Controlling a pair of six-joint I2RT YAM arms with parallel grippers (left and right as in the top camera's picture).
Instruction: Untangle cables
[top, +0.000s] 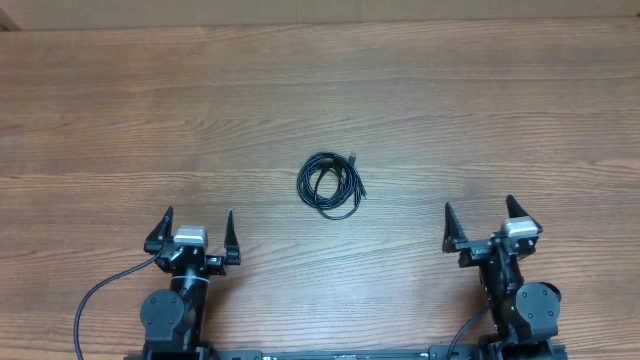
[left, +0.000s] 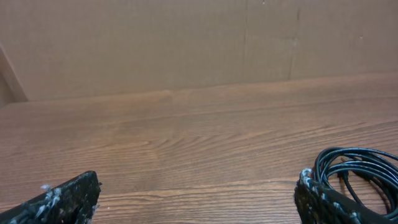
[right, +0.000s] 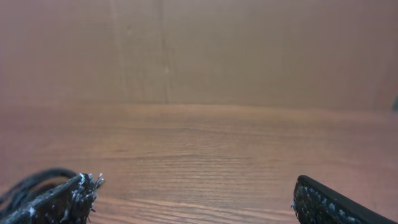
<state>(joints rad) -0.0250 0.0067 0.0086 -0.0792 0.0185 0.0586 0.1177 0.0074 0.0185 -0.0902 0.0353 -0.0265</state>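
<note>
The cables (top: 331, 184) lie as one small coiled black bundle near the middle of the wooden table, with a small plug end at its upper right. My left gripper (top: 193, 232) is open and empty, near the front edge, to the left of and nearer than the bundle. My right gripper (top: 479, 222) is open and empty, near the front edge, to the right of the bundle. In the left wrist view the coil (left: 356, 171) shows beyond the right finger, with the open jaws (left: 198, 190) over bare wood. In the right wrist view a bit of cable (right: 32, 183) shows behind the left finger, beside the open jaws (right: 198, 193).
The wooden table (top: 320, 100) extends far and wide around the bundle. A brown cardboard wall (left: 186, 43) stands along the far edge. A thicker black arm cable (top: 100, 295) loops at the front left, beside the left arm's base.
</note>
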